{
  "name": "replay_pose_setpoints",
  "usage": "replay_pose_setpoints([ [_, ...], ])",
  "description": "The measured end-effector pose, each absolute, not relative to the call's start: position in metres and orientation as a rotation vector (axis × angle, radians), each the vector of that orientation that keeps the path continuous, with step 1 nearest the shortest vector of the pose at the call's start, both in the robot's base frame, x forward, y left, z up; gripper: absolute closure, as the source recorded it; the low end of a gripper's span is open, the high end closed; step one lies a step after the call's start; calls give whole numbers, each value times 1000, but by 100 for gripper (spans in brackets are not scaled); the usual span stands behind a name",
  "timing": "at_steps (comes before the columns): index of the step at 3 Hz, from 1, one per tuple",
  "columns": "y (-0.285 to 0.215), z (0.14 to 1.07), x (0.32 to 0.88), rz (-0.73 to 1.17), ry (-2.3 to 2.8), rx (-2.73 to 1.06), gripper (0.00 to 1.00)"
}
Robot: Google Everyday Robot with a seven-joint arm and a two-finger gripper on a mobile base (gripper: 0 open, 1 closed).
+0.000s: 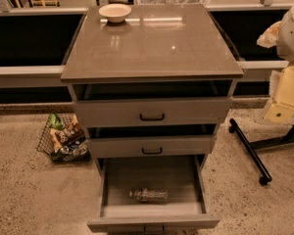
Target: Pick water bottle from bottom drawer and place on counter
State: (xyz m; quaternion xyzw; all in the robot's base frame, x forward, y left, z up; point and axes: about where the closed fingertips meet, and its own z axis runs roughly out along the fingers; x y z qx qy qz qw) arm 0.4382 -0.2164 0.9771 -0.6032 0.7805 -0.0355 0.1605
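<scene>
The water bottle (148,195) lies on its side on the grey floor of the bottom drawer (152,210), which is pulled fully open. It is a clear bottle with a dark label band. The counter (152,48) is the glossy grey-brown top of the cabinet. My gripper (283,102) shows as a cream part below the white arm (290,31) at the right edge. It is higher than the counter, well to the right of the cabinet and far from the bottle.
A shallow cream bowl (114,12) stands at the counter's back left. The two upper drawers (152,112) are slightly open. A wire basket of snack packets (63,137) sits on the floor at left. A black wheeled stand leg (250,153) lies at right.
</scene>
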Motion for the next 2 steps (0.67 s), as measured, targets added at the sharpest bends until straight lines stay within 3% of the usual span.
replay_pose_setpoints([
  [2, -202, 933, 440, -86, 2214, -1772, 0],
])
